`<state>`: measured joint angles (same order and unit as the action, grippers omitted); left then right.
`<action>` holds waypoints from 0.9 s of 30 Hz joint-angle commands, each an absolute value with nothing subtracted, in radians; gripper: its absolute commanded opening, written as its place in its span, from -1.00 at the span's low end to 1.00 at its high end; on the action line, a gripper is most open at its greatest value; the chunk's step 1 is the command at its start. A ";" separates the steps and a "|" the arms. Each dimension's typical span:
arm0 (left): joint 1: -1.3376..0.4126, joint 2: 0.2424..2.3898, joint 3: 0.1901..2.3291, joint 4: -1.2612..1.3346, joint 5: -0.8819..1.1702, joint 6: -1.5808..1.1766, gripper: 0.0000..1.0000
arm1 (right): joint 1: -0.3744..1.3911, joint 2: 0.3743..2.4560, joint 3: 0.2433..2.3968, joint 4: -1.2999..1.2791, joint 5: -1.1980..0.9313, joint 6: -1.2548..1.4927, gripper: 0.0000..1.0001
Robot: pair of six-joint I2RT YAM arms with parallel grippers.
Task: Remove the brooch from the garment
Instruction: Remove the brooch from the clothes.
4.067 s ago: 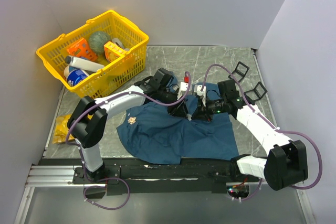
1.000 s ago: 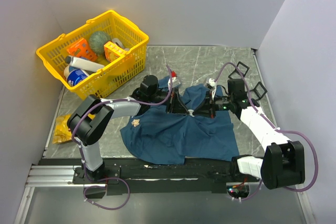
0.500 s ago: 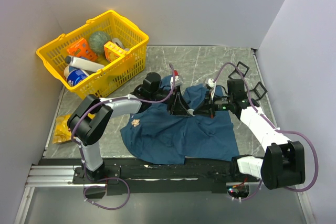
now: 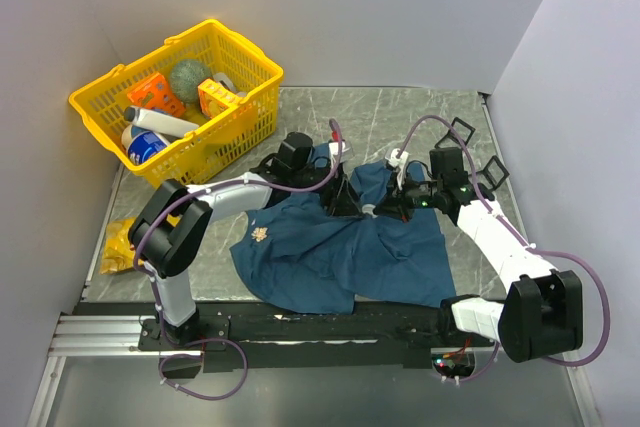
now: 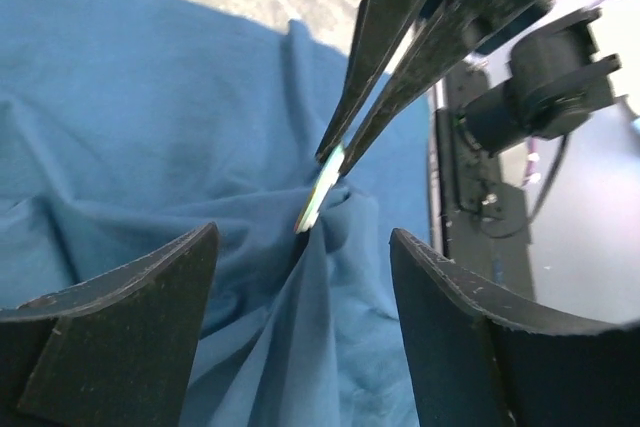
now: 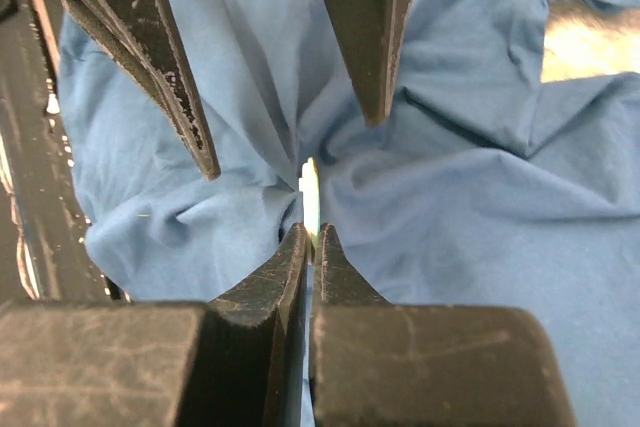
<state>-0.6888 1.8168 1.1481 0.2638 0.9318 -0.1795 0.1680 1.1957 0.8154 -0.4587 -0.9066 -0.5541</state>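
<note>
Brooch point(image 5: 320, 192), a thin pale shiny disc, is standing edge-on atop a pinched fold of the wrinkled dark blue cloth shirt point(image 4: 330, 257); your right claw point(image 6: 309, 234) is clenching it, your released left claw point(image 5: 300, 242) is straddling it.

Grey marbled table point(image 4: 400, 112): yellow basket point(image 4: 215, 137) far left, rumpled blue shirt point(image 4: 330, 257) centre, yellow packet point(image 4: 118, 242) left edge, two black frames point(image 4: 458, 132) far right.

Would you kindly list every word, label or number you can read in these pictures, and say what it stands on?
No text can be read.
Packages in the yellow basket: print too small to read.
Tan mark on the garment: too small to tell if it holds letters.
Wrist views: no writing.
</note>
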 commanded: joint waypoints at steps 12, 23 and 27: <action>-0.805 1.825 1.235 0.060 0.750 0.058 0.53 | 0.172 1.184 0.868 -0.449 -0.796 -0.546 -1.00; -0.833 1.853 1.243 0.046 0.683 0.075 0.51 | 0.170 1.166 0.868 -0.453 -0.830 -0.546 -1.00; -0.833 1.865 1.247 0.043 0.664 0.077 0.39 | 0.169 1.163 0.871 -0.462 -0.850 -0.548 -1.00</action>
